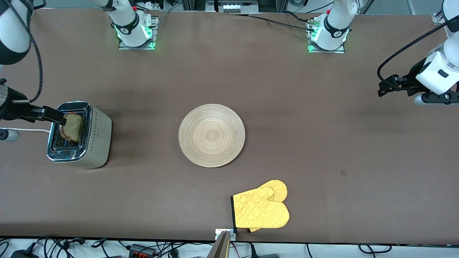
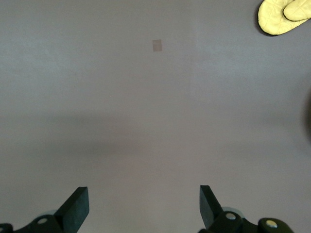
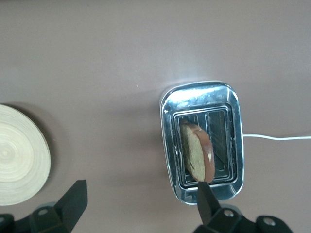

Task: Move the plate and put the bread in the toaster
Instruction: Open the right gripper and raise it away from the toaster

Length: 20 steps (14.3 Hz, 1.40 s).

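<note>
The toaster (image 1: 96,139) stands toward the right arm's end of the table, chrome top up. The bread (image 1: 73,127) stands tilted in the slot on the plate's side and sticks up out of it. It also shows in the right wrist view (image 3: 197,153), in the toaster (image 3: 170,145). My right gripper (image 1: 53,114) hangs over the toaster, open (image 3: 140,188), with both fingertips well above the bread. The bamboo plate (image 1: 211,135) lies flat mid-table and shows in the right wrist view (image 3: 19,155). My left gripper (image 1: 385,87) waits open (image 2: 144,194) over bare table.
A yellow oven mitt (image 1: 261,209) lies near the table's front edge, nearer the front camera than the plate, and shows in the left wrist view (image 2: 284,17). The toaster's white cord (image 1: 32,129) runs off toward the table's end.
</note>
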Tool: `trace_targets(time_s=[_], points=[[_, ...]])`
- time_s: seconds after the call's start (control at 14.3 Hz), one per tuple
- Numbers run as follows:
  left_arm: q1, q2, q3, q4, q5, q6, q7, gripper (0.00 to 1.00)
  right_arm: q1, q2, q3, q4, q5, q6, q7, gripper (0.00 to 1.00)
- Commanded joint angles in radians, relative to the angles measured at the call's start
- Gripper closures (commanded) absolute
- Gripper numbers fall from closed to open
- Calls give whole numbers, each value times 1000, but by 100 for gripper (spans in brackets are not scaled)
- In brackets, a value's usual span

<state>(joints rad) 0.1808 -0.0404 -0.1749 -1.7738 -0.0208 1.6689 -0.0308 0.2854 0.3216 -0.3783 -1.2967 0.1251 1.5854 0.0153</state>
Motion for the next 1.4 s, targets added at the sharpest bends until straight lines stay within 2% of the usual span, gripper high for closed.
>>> trace_targets(time_s=[0.0,0.14,0.21,0.98,1.12,1.33], points=[[3,7,-6,19,27,-12,-8,0,-205,-25,210,5,-22,25,11,0],[3,7,-6,19,27,-12,-8,0,-268,-56,306,-25,-96,53,12,0],[3,7,-6,19,27,-12,-8,0,-276,-70,317,-47,-105,59,11,0],[5,7,-5,19,27,-9,-8,0,-269,-130,309,-128,-114,64,-9,0],[5,13,-5,19,27,-9,-8,0,-270,-179,309,-200,-114,77,-9,0],[8,14,-3,19,27,-8,-8,0,-272,-294,309,-378,-114,162,-11,0]])
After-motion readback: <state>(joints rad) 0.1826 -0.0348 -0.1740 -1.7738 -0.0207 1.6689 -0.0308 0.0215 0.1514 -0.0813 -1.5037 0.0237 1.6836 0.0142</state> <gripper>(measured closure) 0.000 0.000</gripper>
